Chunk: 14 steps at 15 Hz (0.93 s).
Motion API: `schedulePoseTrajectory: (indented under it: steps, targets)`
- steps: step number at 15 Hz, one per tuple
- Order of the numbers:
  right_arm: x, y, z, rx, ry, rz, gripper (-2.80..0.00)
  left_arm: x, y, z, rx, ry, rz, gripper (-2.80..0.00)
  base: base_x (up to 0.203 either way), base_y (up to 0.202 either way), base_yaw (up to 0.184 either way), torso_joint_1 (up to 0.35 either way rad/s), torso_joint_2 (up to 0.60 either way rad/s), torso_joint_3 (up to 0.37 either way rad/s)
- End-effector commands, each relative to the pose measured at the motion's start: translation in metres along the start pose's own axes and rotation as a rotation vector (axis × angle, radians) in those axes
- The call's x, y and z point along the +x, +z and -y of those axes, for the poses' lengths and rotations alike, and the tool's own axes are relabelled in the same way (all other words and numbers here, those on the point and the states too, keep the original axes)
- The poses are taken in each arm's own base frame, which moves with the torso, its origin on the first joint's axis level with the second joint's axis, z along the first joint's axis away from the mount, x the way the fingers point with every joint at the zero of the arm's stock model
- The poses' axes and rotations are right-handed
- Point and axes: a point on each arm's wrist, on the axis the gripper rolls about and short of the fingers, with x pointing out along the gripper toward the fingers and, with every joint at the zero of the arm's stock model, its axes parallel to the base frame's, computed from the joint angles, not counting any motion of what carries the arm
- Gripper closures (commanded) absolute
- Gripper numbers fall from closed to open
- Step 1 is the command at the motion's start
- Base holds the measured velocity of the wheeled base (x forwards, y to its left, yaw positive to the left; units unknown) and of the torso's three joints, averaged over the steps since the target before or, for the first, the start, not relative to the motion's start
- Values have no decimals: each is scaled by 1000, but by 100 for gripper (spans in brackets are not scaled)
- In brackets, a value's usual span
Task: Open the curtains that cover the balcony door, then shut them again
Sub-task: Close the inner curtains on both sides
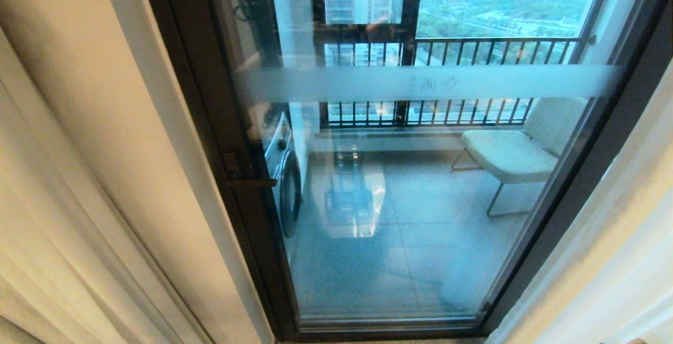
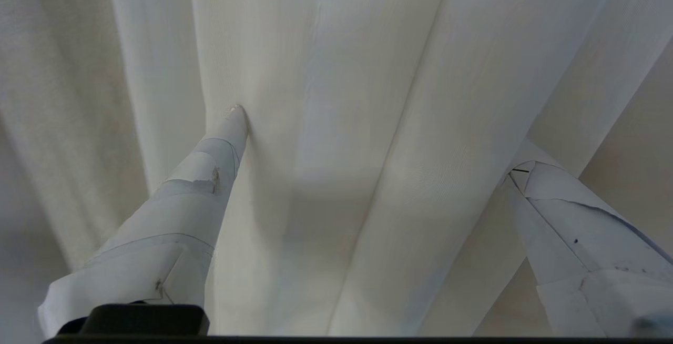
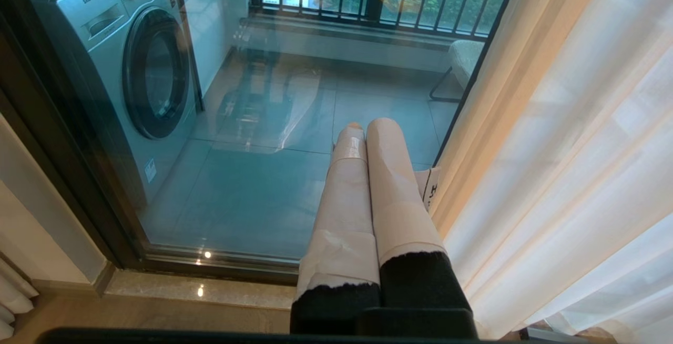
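With the balcony door (image 1: 399,202) bare and the curtains (image 2: 336,97) bunched either side, the left gripper (image 2: 368,144), fingers spread against a fold, needed a deep bite before dragging it across; the right gripper (image 3: 368,139) hung pinched together.

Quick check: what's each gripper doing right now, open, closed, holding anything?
Left gripper: open, fingers spread against the curtains, no fold clamped.
Right gripper: closed, empty, before the balcony door.

Grey tiled balcony floor (image 1: 420,239) carries washing machine (image 1: 284,175) at left & pale chair (image 1: 510,154) at far right. Nearer: beige stone sill (image 3: 210,291) under door frame.
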Motion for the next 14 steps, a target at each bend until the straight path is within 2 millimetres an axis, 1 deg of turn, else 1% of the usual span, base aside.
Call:
schedulePoseTrajectory:
  steps: [1,6,7,14]
  targets:
    - [0,0,0,-1,0,-2,0,10,-5,3,1,-1,-4,-280,0,0,0,0,0,0]
    - [0,0,0,-1,0,-2,0,15,-9,3,10,6,-12,-280,0,0,0,0,0,0]
    - [0,0,0,-1,0,-2,0,15,-10,3,11,6,-13,0,0,0,0,0,0,0]
    - [0,0,0,-1,0,-2,0,14,-8,3,7,5,-11,0,0,0,0,0,0,0]
